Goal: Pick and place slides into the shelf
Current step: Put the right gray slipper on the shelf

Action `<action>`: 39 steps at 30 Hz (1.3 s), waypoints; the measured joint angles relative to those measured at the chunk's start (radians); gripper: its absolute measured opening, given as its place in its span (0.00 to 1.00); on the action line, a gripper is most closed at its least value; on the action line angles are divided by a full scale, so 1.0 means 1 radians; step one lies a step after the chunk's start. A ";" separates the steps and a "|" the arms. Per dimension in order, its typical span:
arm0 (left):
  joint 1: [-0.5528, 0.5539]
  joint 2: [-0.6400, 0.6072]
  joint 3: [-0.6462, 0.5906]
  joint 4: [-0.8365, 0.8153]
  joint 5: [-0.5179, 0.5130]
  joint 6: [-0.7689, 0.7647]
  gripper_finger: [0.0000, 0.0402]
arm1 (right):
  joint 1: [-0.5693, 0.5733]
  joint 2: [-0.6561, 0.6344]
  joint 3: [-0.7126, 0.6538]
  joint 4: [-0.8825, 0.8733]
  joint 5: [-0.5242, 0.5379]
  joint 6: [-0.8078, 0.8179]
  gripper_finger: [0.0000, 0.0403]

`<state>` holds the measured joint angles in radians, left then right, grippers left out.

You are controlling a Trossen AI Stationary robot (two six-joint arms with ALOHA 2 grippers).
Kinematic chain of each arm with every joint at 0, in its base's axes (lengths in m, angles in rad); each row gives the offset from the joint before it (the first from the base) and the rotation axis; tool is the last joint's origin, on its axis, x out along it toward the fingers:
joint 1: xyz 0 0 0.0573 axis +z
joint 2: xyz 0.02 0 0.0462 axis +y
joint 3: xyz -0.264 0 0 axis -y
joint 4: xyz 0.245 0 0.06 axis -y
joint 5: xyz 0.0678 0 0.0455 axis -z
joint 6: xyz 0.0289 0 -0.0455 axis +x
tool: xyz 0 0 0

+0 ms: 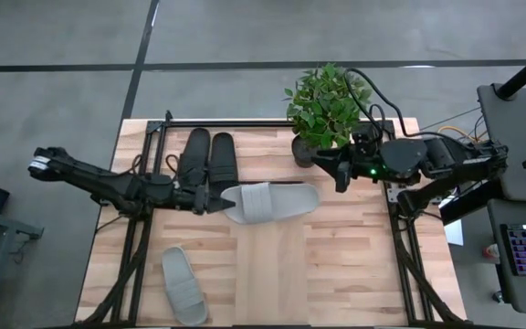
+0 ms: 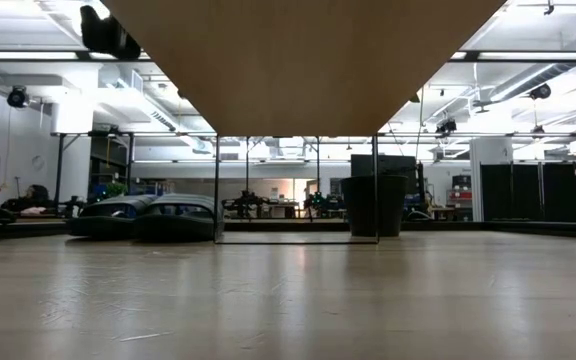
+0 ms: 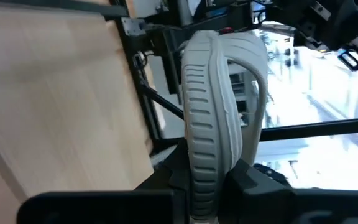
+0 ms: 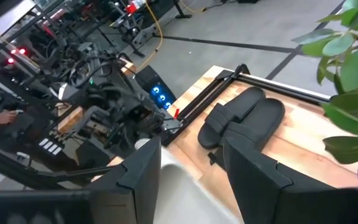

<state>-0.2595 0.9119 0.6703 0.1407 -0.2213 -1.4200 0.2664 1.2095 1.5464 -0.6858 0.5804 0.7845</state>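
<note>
At the table's near edge, a pale grey slide [image 1: 183, 291] lay flat on the wooden tabletop [image 1: 336, 265], sole down, its wide strap facing up, well apart from the others. Farther in, near the table's middle, the left gripper [image 1: 215, 200] was clamped narrowly on the end of the second pale grey slide [image 1: 270, 202]. This one was held out toward the right arm; the left wrist view showed it [image 3: 210, 124] edge-on, with a ribbed side wall and a broad arched strap, pinched between the dark fingers [image 3: 253, 180]. Just behind the gripper, the matte black pair [image 1: 206, 157] lay side by side, touching along their lengths, toes toward the near edge; the right wrist view showed their smooth wide straps [image 4: 244, 121]. The right gripper [image 1: 340, 175] hovered beyond the held slide's free end, its fingers [image 4: 253, 168] standing apart with nothing between them. Behind it stood a leafy potted plant [image 1: 325, 105] in a dark pot. In the low view a pale wood shelf panel [image 2: 303, 60] hung overhead on thin black bars.
</note>
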 joint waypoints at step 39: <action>-0.157 0.133 -0.088 0.078 -0.072 -0.069 0.04 | -0.012 0.000 0.000 -0.005 -0.008 0.019 0.39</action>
<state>-0.4166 1.0447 0.5822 0.2189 -0.2933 -1.4887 0.2543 1.2095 1.5467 -0.6911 0.5728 0.8040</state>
